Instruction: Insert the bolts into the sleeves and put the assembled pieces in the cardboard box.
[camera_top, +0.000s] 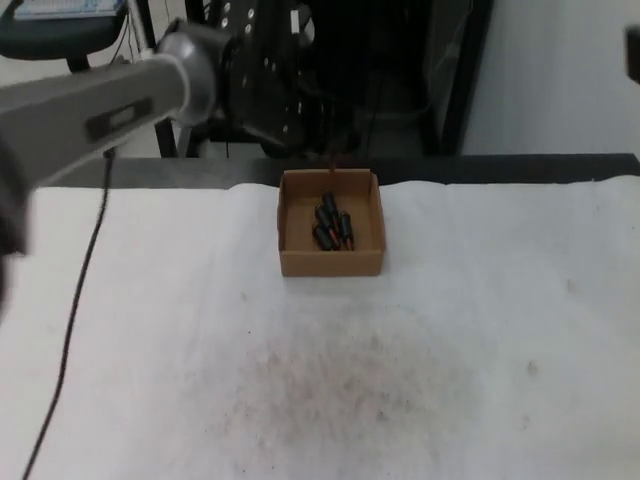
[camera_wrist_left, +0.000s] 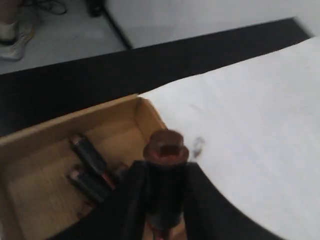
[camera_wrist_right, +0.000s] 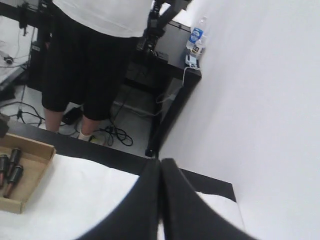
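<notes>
1. The left gripper (camera_wrist_left: 167, 190), lower centre of its wrist view, clamps a sleeved bolt (camera_wrist_left: 166, 150) above the box (camera_wrist_left: 146, 111) corner. Dropped here, it would likely clip the rim and roll onto the cloth (camera_wrist_left: 260, 125).
2. The high view shows the whole box mid-frame with the finished pieces (camera_top: 332, 225) inside.
3. The right gripper (camera_wrist_right: 160, 200) is closed on nothing.

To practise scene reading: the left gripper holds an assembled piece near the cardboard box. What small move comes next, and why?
Probably lower the left gripper slightly into the cardboard box: its assembled piece seems to hang above the rim, and finished pieces lie inside.
</notes>
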